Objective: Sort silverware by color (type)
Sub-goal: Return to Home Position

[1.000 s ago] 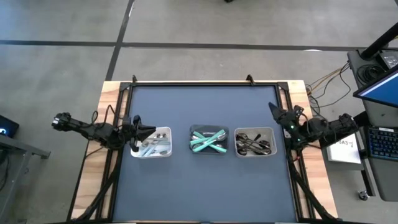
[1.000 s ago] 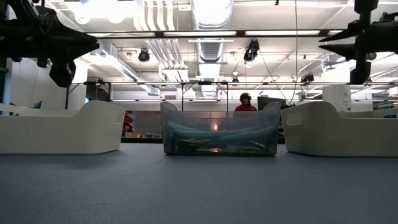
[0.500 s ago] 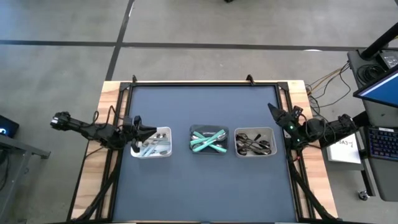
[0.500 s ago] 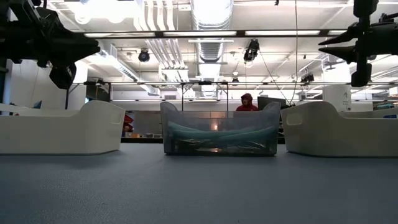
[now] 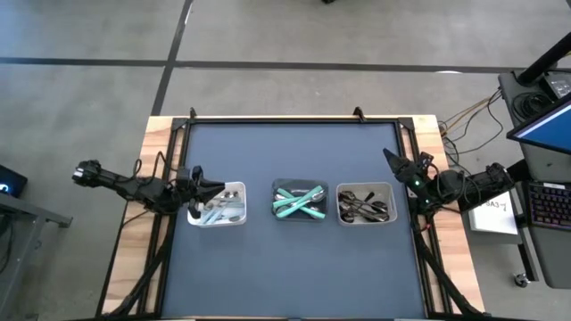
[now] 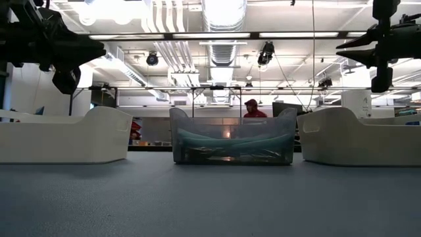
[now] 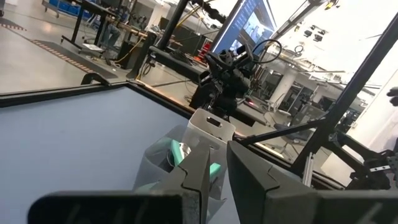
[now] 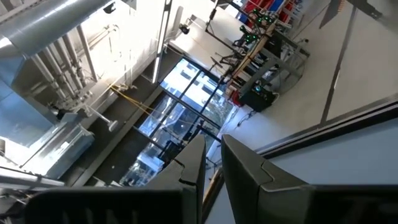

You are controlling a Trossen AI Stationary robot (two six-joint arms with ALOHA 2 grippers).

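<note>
Three small trays stand in a row on the dark mat. The left tray [image 5: 220,204] holds light-blue-handled silverware [image 5: 219,209]. Teal-handled pieces [image 5: 298,201] lie in the middle tray [image 5: 299,217], and dark pieces [image 5: 364,206] lie in the right tray [image 5: 366,220]. My left gripper [image 5: 217,187] hangs level above the left tray's left end, shut and empty [image 7: 217,149]. My right gripper [image 5: 390,157] stays raised at the table's right edge, beyond the right tray, shut and empty [image 8: 212,142].
The mat [image 5: 294,267] is bare in front of the trays and behind them. A black frame [image 5: 294,119] borders the mat. A desk with a keyboard [image 5: 544,205] stands off the right side. A person [image 6: 251,109] shows far back in the room.
</note>
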